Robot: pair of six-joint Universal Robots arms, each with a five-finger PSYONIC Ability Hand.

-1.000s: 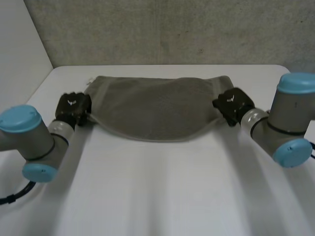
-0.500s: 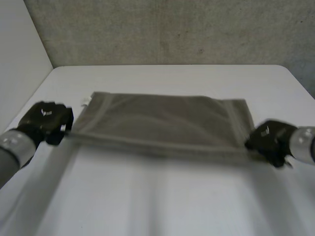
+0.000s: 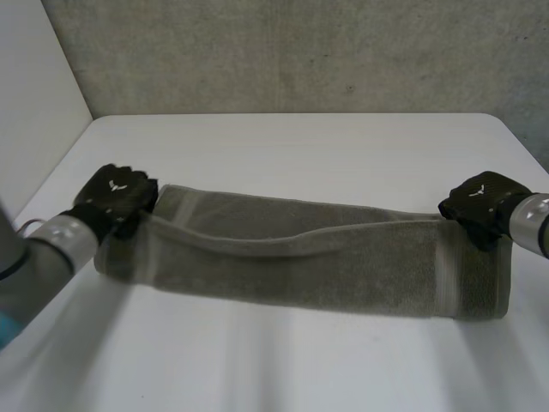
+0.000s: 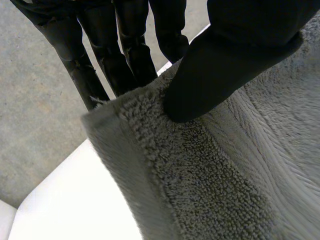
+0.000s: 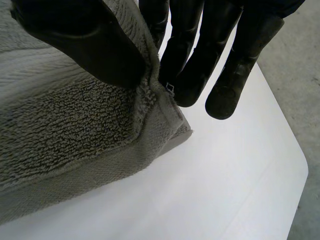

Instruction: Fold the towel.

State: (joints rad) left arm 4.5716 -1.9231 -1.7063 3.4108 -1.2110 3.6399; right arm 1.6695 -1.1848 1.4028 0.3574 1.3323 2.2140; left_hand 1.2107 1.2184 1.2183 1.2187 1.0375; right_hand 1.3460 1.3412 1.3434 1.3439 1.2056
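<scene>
A grey-green terry towel (image 3: 300, 257) lies as a long, narrow band across the middle of a white table (image 3: 283, 137), doubled over lengthwise into two layers. The upper layer's free edge sags in the middle, so a strip of the lower layer shows on the far side. Each short end of the towel is in one of the robot's black hands.

The left hand (image 3: 116, 196) is at the towel's left end, at the far corner. Its wrist view shows the thumb (image 4: 235, 60) pressed onto the pile, with the fingers (image 4: 125, 45) behind the hemmed edge, so the corner is pinched between them.

The right hand (image 3: 482, 204) is at the right end, also at the far corner. It grips the same way, thumb (image 5: 85, 40) on top and fingers (image 5: 190, 55) against the edge.

Holding both corners well apart probably serves to draw the upper layer straight and line its ends up over the lower one. The first fold looks nearly laid, but neither corner is released.
</scene>
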